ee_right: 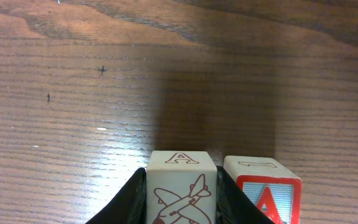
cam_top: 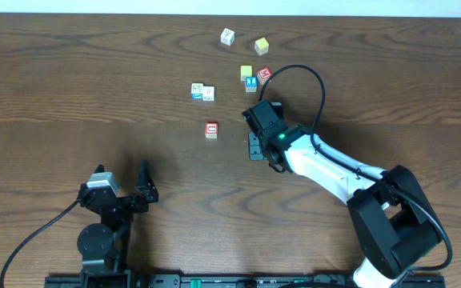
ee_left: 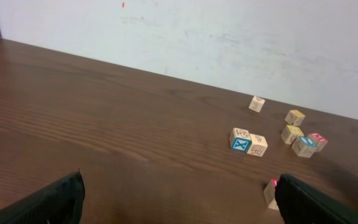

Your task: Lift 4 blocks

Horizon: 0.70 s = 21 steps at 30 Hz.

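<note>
From overhead, several small alphabet cubes lie on the table (cam_top: 70,72), among them the whitish block (cam_top: 227,36) far back, the red-framed "C" block (cam_top: 211,129) alone near the middle, and the red-framed "A" block (cam_top: 264,74) just beside the blue-lettered block (cam_top: 250,82). The right gripper (cam_top: 255,98) reaches down in front of that last pair, while the left gripper (cam_top: 122,186) sits well apart near the table's front edge. In the left wrist view, its jaws stand wide with nothing between them. In the right wrist view, the jaws are narrowed onto two opposite sides of an airplane-faced block (ee_right: 181,167), with one finger (ee_right: 227,200) wedged between it and an "A" block. Whether it is off the table cannot be told. Such wooden cubes should be light, rigid and smooth-painted, best pinched squarely on flat opposite faces.
</note>
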Motion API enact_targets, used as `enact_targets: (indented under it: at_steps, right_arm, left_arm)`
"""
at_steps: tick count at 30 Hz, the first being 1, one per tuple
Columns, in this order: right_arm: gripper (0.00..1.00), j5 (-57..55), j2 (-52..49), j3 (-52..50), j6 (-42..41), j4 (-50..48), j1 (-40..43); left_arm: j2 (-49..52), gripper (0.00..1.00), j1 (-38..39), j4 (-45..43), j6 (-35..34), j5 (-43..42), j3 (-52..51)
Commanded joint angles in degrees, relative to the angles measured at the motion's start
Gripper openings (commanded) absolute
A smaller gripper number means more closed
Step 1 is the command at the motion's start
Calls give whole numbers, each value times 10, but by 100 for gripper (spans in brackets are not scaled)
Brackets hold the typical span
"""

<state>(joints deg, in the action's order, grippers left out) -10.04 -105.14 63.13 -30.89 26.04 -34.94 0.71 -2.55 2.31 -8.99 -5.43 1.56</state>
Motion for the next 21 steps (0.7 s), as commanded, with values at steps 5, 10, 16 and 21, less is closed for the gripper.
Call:
enact_targets:
  at_steps: [5,10,16,21]
  right_arm:
    - [29,0,1,-3,12,2,2]
    - [33,1,1,-3,12,2,2]
    - [38,1,1,-3,12,2,-3]
    - [40,1,1,-3,12,1,-5]
  left_arm:
    - [-1,98,1,13,3,-3,-13]
    - [-1,98,1,13,3,-3,-13]
    - [-1,98,1,13,3,-3,-13]
    - [-1,98,1,13,3,-3,-13]
